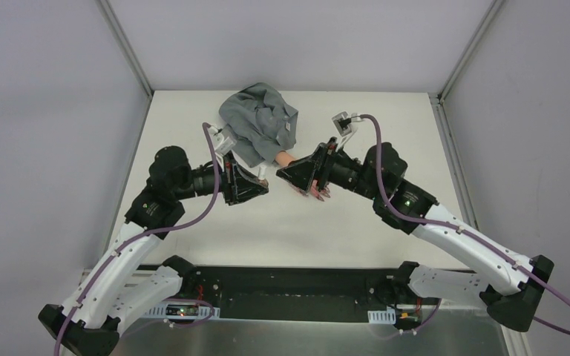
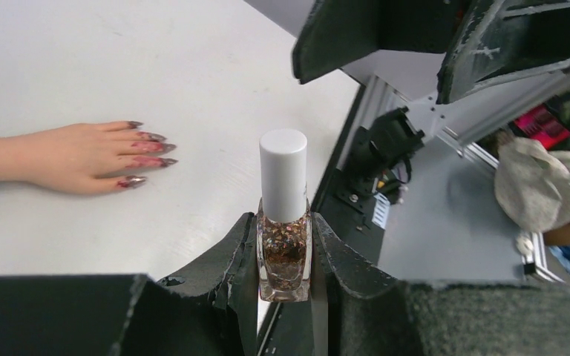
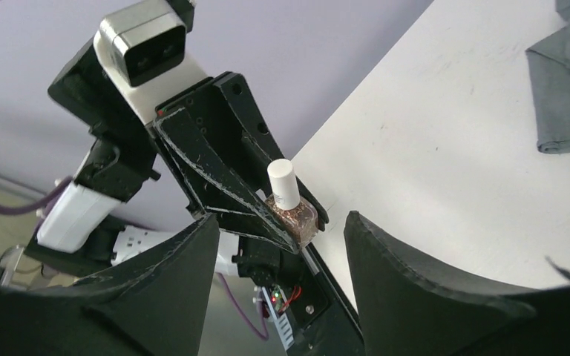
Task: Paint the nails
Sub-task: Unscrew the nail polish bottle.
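Observation:
The peach fake hand [image 2: 67, 157] lies flat on the white table, its dark purplish-red nails [image 2: 151, 149] pointing right. In the top view the hand [image 1: 285, 158] comes out of a grey sleeve [image 1: 258, 122] and is partly covered by my right gripper. My left gripper [image 2: 283, 224] is shut on a small glitter polish bottle [image 2: 283, 252] with a white cap [image 2: 283, 174], held upright above the table's middle. My right gripper [image 3: 282, 221] is open and empty, facing the bottle [image 3: 291, 209] from a short distance. In the top view the left gripper [image 1: 262, 185] and right gripper [image 1: 283, 176] nearly meet.
The black base rail [image 1: 297, 285] runs along the near table edge. Grey enclosure walls with metal posts [image 1: 126, 48] surround the table. Beyond the edge, the left wrist view shows a grey shelf with a crumpled beige cloth [image 2: 538, 182].

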Motion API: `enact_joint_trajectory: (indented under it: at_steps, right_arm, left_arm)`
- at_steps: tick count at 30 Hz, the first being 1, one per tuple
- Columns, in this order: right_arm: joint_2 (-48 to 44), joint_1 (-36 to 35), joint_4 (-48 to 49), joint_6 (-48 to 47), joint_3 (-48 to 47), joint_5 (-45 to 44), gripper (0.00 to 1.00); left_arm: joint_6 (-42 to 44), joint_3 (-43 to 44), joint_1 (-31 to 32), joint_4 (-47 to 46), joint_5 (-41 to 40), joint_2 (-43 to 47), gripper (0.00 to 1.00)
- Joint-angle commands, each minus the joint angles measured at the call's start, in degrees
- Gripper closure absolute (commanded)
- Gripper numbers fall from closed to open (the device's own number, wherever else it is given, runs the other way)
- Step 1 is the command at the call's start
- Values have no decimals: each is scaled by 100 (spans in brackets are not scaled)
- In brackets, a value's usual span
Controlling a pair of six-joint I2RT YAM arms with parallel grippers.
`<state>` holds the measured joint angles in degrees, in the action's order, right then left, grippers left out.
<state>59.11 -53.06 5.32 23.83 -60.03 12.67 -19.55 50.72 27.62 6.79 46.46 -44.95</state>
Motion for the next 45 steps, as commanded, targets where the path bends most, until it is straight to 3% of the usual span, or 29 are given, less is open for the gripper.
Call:
enact_joint_trajectory:
  at_steps: [1,16,35,45]
  right_arm:
    - [62,7,51,554,-117,-703,36]
    - [1102,-736,-159,356,-1026,-1414,46]
    - [1548,-817,-506,162,-1441,-1847,59]
    - [1757,-820,-768,54,-1650,-1868,73]
  left_arm:
    - [134,-24,-110,5,-795,104,100]
    - [62,-28,-151,11,-773,-56,100]
    - [35,-9,-158,11,-686,-109,100]
    - [22,16,-160,14,-555,-186,100]
